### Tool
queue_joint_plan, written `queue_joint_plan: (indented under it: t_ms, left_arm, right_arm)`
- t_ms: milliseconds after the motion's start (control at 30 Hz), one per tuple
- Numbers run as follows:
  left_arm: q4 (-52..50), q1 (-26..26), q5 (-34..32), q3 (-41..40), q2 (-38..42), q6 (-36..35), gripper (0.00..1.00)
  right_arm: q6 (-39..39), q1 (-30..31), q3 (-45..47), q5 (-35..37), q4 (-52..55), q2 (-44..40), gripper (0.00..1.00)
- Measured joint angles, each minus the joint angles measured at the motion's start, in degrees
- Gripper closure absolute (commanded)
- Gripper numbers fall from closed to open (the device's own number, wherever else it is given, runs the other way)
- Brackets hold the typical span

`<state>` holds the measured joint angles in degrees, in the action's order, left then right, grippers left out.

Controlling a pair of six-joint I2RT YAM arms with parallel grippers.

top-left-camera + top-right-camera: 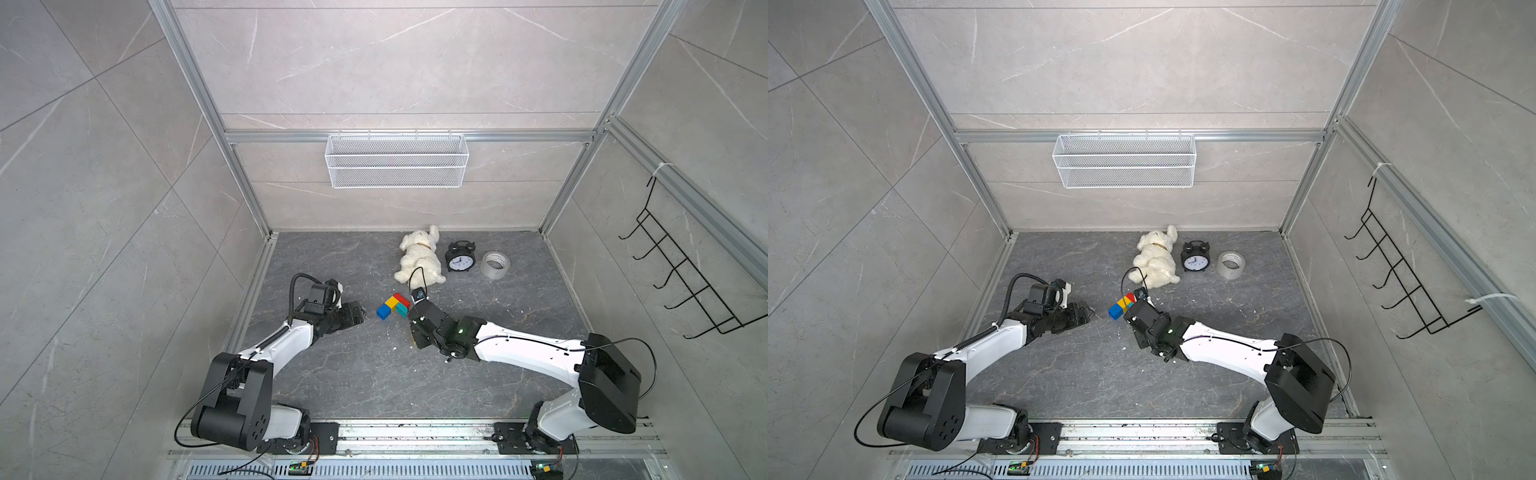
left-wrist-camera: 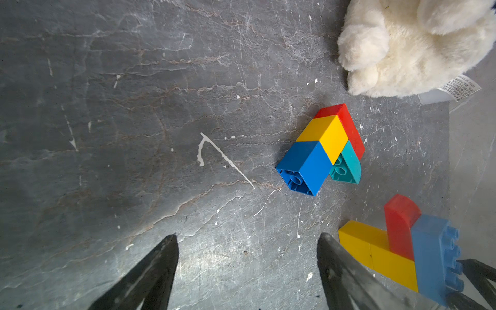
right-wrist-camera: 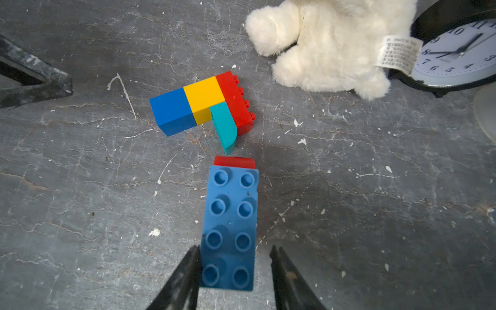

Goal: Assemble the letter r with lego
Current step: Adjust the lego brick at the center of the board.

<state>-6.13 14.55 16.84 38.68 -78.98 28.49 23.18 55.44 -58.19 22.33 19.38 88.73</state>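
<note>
One lego cluster of blue, yellow, red and teal bricks (image 1: 392,307) lies flat mid-floor, also seen in the left wrist view (image 2: 322,150) and the right wrist view (image 3: 201,104). A second lego piece stands just in front of it: a long light-blue studded brick (image 3: 230,228) joined to a red brick (image 3: 234,161) and yellow bricks (image 2: 375,247). My right gripper (image 3: 235,248) straddles the light-blue brick's end. One finger touches it, the other stands off with a gap. My left gripper (image 2: 248,236) hangs open and empty, left of the cluster (image 1: 359,313).
A white plush toy (image 1: 419,257), a black alarm clock (image 1: 459,257) and a tape roll (image 1: 495,264) stand at the back of the floor. A wire basket (image 1: 397,160) hangs on the back wall, a hook rack (image 1: 685,274) on the right wall.
</note>
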Motion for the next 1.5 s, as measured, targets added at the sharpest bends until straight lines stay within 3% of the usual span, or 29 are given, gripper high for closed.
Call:
queue_joint_plan:
  t_ms: [333,533,667,1100,1500]
  left_arm:
    - [0.0,0.0,0.0,0.0,-0.2,0.0,0.16]
    - [0.0,0.0,0.0,0.0,-0.2,0.0,0.16]
    - [0.0,0.0,0.0,0.0,-0.2,0.0,0.16]
    - [-0.2,0.0,0.0,0.0,-0.2,0.0,0.16]
    - [-1.4,0.0,0.0,0.0,-0.2,0.0,0.16]
  right_arm:
    - [0.0,0.0,-1.3,-0.4,-1.0,2.6,0.6]
    - [0.4,0.1,-1.1,-0.9,-0.3,2.9,0.48]
    - [0.4,0.1,-1.1,-0.9,0.1,2.9,0.47]
    - [0.4,0.0,-0.5,-0.7,-1.4,3.1,0.63]
    - [-0.6,-8.7,3.8,-6.9,-9.4,1.1,0.6]
